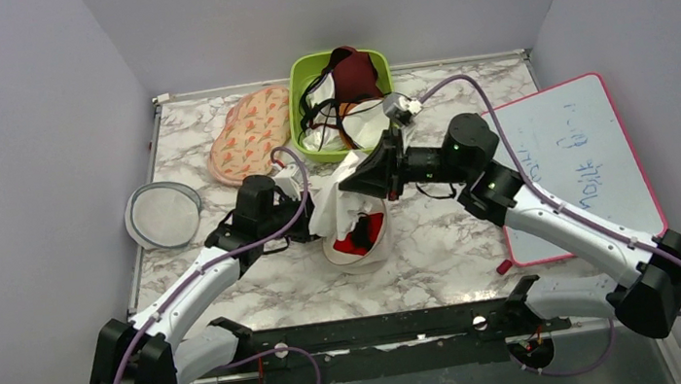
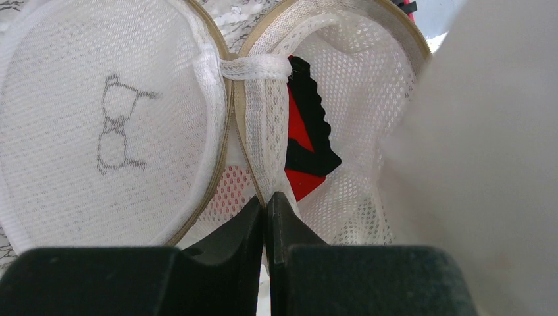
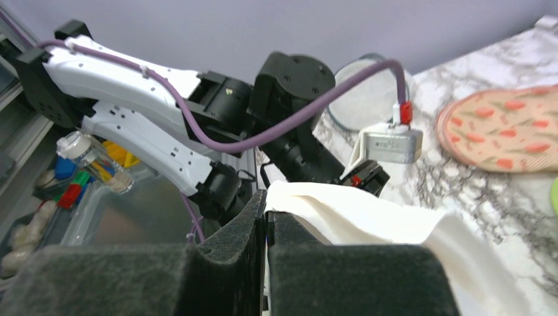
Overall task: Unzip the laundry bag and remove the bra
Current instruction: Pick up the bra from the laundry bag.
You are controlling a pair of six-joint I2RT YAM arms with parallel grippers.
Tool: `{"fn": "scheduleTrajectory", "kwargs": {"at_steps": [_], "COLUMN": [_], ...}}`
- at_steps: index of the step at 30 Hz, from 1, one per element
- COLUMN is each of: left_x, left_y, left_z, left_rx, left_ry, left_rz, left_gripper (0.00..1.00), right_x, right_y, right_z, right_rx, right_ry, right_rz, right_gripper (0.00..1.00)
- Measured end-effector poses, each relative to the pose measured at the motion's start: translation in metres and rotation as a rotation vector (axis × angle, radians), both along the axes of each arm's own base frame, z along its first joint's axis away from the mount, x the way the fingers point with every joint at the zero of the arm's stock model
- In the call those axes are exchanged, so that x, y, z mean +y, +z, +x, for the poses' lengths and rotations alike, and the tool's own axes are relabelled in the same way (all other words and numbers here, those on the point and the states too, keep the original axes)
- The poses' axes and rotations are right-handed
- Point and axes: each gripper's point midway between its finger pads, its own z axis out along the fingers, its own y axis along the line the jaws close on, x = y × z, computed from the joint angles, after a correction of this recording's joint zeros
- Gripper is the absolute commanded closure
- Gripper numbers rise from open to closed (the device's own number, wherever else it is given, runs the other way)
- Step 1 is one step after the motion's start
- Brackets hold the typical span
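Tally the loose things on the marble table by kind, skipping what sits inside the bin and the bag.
Round cream-white mesh laundry bag: 1
Flat grey-rimmed round mesh disc: 1
Pink floral oval pads: 2, overlapping
Lime-green plastic bin: 1
Pink-rimmed whiteboard: 1
Cream-white cloth in the right gripper: 1
Small red piece by the whiteboard's near corner, unidentifiable: 1
Total: 8

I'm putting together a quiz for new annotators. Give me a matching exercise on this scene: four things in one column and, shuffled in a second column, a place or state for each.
Things:
1. laundry bag
2. bra
3. green basket
4. whiteboard

Places or states:
A. lying flat on the right side
B. unzipped and spread open in the middle
C. at the far edge, filled with clothes
D. red and black, inside the mesh pod

Pairs: 1-B, 2-D, 3-C, 4-A
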Motion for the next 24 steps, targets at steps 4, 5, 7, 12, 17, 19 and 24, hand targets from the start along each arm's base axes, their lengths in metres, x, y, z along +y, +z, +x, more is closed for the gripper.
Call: {"fn": "scheduleTrajectory", "kwargs": {"at_steps": [4,5,7,12,17,19,24], "left_x": [0.003,0.004,0.007,0.015,0.023,0.026,0.034], "left_y": [0.005,0.005,0.005,0.003,0.008,0.009,0.012], "left_z": [0.002,0.002,0.003,0.006,0.006,0.006,0.007], "left_rx": [-0.035,-0.043,-0.061,-0.093,-0.139,-0.154,-0.186], "left_ry": [0.010,0.011,0.017,0.024,0.034,0.044,0.065], "left_rz": [0.008,0.012,0.030,0.085,0.113,0.129,0.155], "left_gripper": [1.00,1.00,1.00,1.00,1.00,1.00,1.00], "right_x": [-0.021,-0.027,-0.038,-0.063,-0.056,-0.048,-0.029], "right_y": [0.029,0.036,0.049,0.062,0.051,0.041,0.019], "right_z": [0.002,0.004,0.009,0.036,0.076,0.095,0.128], "right_rx": [-0.076,-0.097,-0.133,-0.168,-0.167,-0.167,-0.169], "right_ry": [-0.116,-0.152,-0.229,-0.444,-0.570,-0.602,-0.645], "right_rz": [0.053,0.068,0.094,0.106,0.027,-0.017,-0.081], "right_gripper": [0.99,0.99,0.99,0.99,0.99,0.99,0.99]}}
